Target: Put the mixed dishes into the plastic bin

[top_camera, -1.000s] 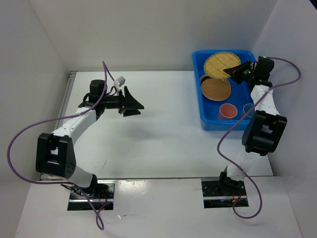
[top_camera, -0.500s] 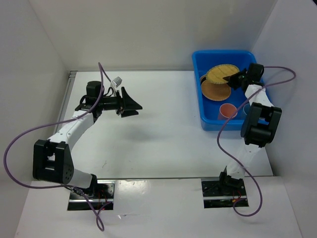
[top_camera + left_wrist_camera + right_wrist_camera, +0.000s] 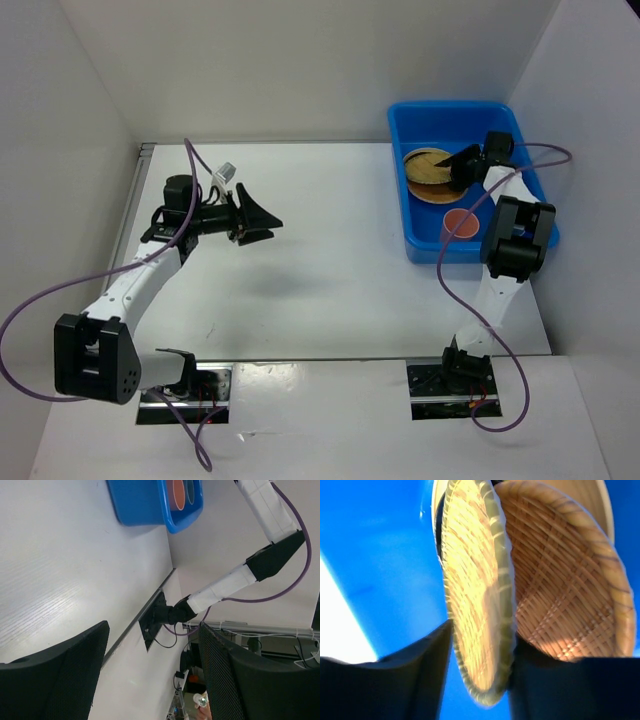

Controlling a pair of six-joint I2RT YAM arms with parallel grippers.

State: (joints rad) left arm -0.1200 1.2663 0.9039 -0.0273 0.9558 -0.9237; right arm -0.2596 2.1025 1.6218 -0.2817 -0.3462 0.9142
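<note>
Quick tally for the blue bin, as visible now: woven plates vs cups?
Woven bamboo plates: 2
Cups: 2 (pink cup, blue cup)
Total: 4

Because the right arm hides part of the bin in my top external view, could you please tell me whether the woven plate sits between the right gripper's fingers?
Observer: Yes; the right wrist view shows the rim of the woven plate between the fingers of the right gripper, though I cannot tell whether they clamp it.
Operator: Thank you; is the blue cup in the bin?
Observer: Yes; the left wrist view shows the blue cup beside the pink cup inside the plastic bin.
</note>
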